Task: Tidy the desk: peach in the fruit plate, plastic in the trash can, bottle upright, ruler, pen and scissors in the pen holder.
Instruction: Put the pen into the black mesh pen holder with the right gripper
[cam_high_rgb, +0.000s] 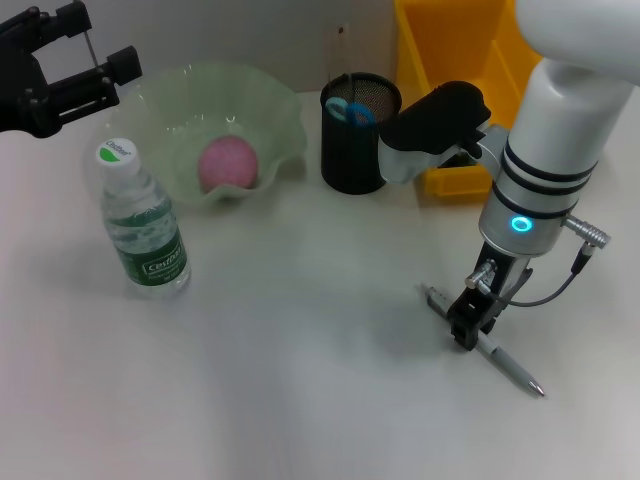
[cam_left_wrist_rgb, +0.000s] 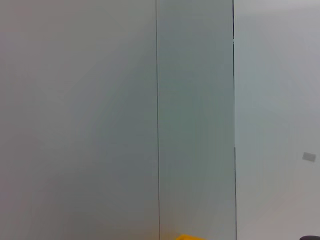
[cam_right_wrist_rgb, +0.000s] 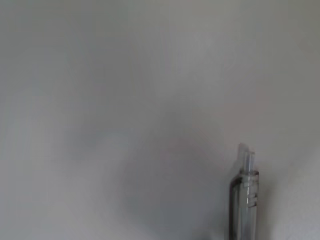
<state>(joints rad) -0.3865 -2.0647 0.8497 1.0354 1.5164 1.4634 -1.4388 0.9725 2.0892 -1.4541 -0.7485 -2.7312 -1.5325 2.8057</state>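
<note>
Step in hand: pen retrieval. The right end effector (cam_high_rgb: 466, 325) stands low over the pen (cam_high_rgb: 500, 360), which lies flat on the white worktop (cam_high_rgb: 300, 400) at the robot's right, its tip pointing toward the near edge. The fingers appear set about the barrel near the clicker end, but whether they are clamped or merely straddling it cannot be told. The right wrist view shows the pen's clicker end (cam_right_wrist_rgb: 244, 200) against the bare worktop.

Next move, as judged: lift, tilt the pen upright and carry it to the black mesh pen holder (cam_high_rgb: 358, 132) — the opening is narrow and already holds the blue-handled scissors (cam_high_rgb: 350, 110).

The yellow trash can (cam_high_rgb: 440, 60) stands just beside the holder. The peach (cam_high_rgb: 228, 164) lies in the green fruit plate (cam_high_rgb: 285, 130); the bottle (cam_high_rgb: 143, 225) stands upright. The left end effector (cam_high_rgb: 105, 70) is parked high at the far left, fingers apart.
</note>
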